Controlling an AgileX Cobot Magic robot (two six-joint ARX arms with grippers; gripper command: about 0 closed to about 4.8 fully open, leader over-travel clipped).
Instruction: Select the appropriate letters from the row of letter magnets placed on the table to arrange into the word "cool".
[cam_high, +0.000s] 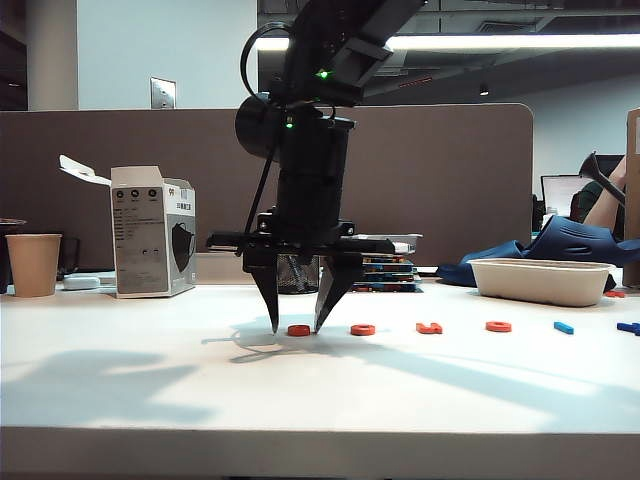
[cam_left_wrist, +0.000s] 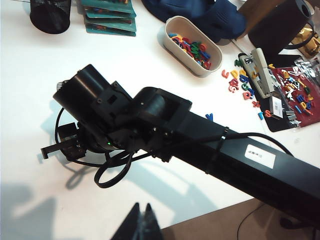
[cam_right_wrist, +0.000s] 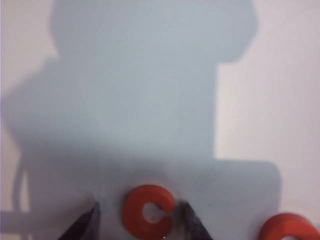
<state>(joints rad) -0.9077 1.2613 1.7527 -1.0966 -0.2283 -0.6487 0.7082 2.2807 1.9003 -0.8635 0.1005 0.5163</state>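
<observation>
Hidden/unclear: in the exterior view the row's far-right darker blue magnet is cut by the frame edge. In the right wrist view a second orange-red magnet is cropped at the frame edge, its letter unreadable. The left wrist view is mostly filled by the black right arm; the letter row is not seen there.

Right claw: pointing straight down, fingertips at the white desk. Jaws about half open and closing, one finger on each side of the orange-red plastic C magnet. In the right wrist view the C lies flat between the two dark fingertips; whether either tip touches it cannot be told. Nothing gripped.

Left claw: only two dark finger ends show at the edge of its own wrist view, close together; clenched. It hangs high over the desk, holding nothing visible.

Row, reckoned from the C, running away from the paper cup: orange-red ring, hook-shaped orange-red magnet, second orange-red ring, short light-blue bar.

Beyond the ring: white oval tray.
</observation>
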